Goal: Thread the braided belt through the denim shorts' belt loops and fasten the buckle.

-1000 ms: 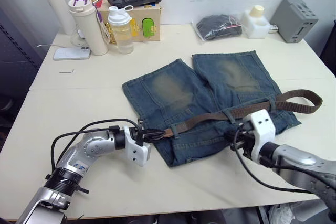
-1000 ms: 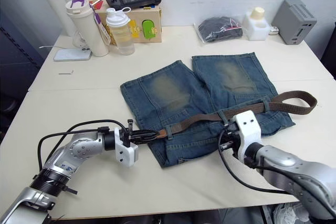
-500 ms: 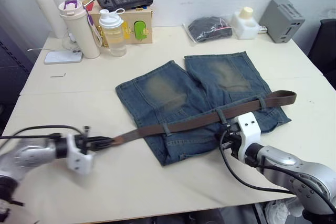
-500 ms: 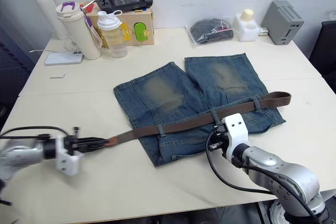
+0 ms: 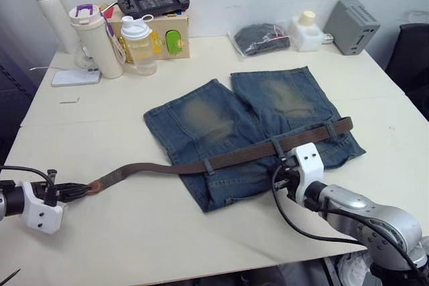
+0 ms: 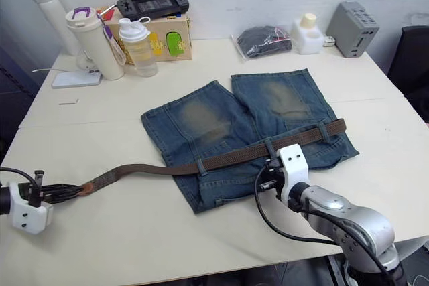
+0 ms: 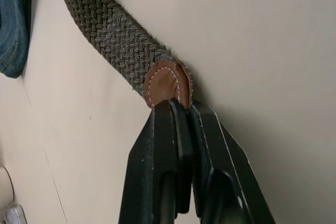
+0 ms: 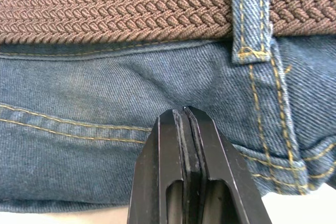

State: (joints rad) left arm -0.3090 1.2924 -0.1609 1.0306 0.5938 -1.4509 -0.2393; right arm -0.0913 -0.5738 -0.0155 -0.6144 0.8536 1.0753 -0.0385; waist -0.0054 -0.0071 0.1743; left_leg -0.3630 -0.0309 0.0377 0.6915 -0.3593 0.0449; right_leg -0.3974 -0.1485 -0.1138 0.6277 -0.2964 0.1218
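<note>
My left end effector is clamped on the leather tip of the braided belt, out at about eight o'clock on the worktop, so I can draw the strap along the waistband. My right end effector has its fingers pressed together on a pinch of denim just below the waistband, at about five o'clock; I judge this pins the denim shorts against the pull. The shorts lie flat mid-worktop, waistband toward me. I count one belt, one pair of shorts and three belt loops with the strap under them. I cannot make out the buckle. Farther off, at eleven o'clock, stand three bottles and a box; at one o'clock lie a bagged black bundle and a grey unit.
</note>
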